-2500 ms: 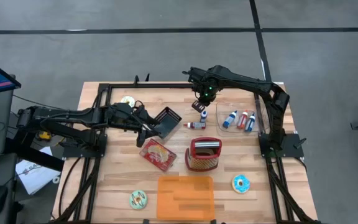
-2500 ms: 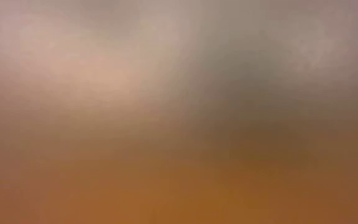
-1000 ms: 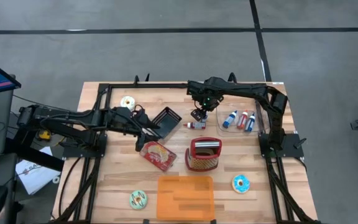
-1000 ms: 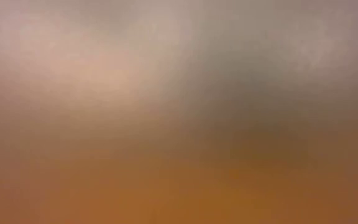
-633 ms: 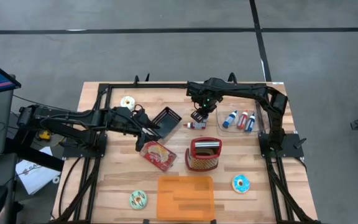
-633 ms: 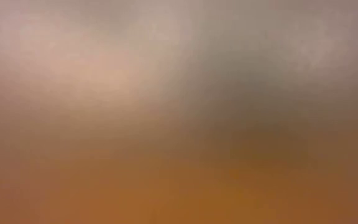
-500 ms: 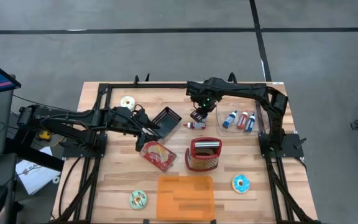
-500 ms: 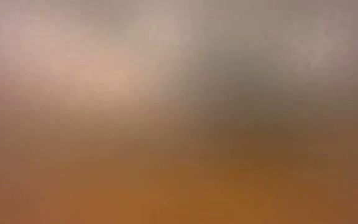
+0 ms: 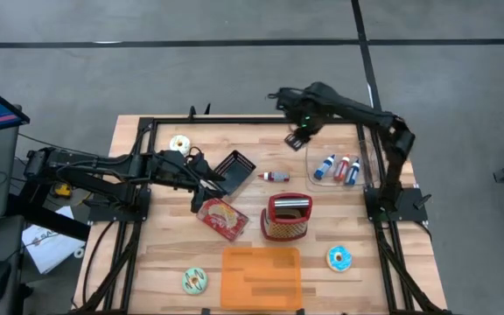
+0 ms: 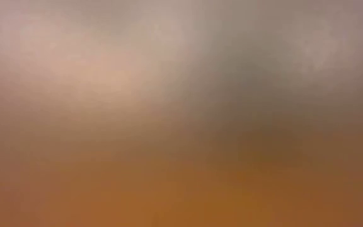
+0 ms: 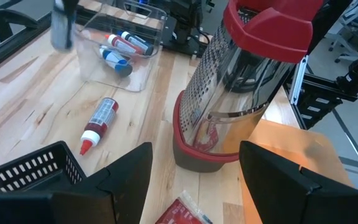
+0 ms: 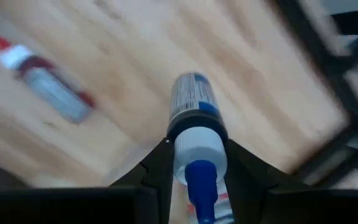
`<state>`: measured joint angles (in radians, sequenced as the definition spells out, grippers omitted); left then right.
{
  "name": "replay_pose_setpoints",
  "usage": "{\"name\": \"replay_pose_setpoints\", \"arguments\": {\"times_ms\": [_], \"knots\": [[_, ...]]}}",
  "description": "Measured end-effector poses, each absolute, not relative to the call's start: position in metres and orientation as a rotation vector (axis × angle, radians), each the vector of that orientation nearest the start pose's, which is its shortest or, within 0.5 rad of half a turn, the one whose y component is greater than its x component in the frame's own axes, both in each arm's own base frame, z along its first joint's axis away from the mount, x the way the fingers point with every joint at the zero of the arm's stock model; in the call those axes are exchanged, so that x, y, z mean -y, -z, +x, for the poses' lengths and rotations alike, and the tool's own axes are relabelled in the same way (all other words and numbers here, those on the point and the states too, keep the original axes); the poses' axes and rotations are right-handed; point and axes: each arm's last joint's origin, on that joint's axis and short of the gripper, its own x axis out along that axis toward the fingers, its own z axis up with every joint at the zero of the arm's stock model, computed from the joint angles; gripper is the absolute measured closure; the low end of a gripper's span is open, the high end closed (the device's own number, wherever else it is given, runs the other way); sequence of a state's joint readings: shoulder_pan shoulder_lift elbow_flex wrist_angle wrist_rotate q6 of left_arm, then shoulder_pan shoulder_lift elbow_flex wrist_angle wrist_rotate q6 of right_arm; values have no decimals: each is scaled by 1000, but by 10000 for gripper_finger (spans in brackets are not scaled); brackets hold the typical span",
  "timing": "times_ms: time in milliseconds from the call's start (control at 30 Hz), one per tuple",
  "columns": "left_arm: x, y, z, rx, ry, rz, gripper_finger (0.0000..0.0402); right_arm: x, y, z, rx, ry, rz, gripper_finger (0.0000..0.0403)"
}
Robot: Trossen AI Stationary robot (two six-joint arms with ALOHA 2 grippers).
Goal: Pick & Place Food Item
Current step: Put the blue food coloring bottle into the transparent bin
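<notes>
left gripper point(image 9: 206, 181) held spread, hovering just beside black basket point(image 9: 234, 169) | red-capped tube point(image 9: 276, 176) lying on table point(image 9: 147, 262), below and left of right gripper | right gripper point(image 9: 298, 136) pinched on blue-capped tube point(image 12: 194, 134), raised beside clear bin point(image 9: 338, 168)

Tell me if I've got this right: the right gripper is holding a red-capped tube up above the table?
Not quite: the tube in the right gripper has a blue cap, as the right wrist view shows. The red-capped tube lies on the table.
</notes>
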<state>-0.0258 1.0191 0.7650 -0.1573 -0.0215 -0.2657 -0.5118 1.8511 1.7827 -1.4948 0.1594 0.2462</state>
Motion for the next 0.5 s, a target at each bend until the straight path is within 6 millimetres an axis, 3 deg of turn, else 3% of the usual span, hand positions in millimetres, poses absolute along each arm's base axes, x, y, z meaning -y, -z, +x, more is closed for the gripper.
{"name": "replay_pose_setpoints", "arguments": {"times_ms": [133,267,367,500], "knots": [[6,-286,222,-409,-49,-252,164,158,-330,252,-1408,775,504,303],[5,-286,222,-409,-50,-252,164,142,-341,208,-1240,866,589,303],[5,-286,222,-409,-50,-252,164,126,-335,177,-1176,921,655,303],[5,-286,222,-409,-51,-257,164,107,-308,152,-1183,940,734,303]]}}
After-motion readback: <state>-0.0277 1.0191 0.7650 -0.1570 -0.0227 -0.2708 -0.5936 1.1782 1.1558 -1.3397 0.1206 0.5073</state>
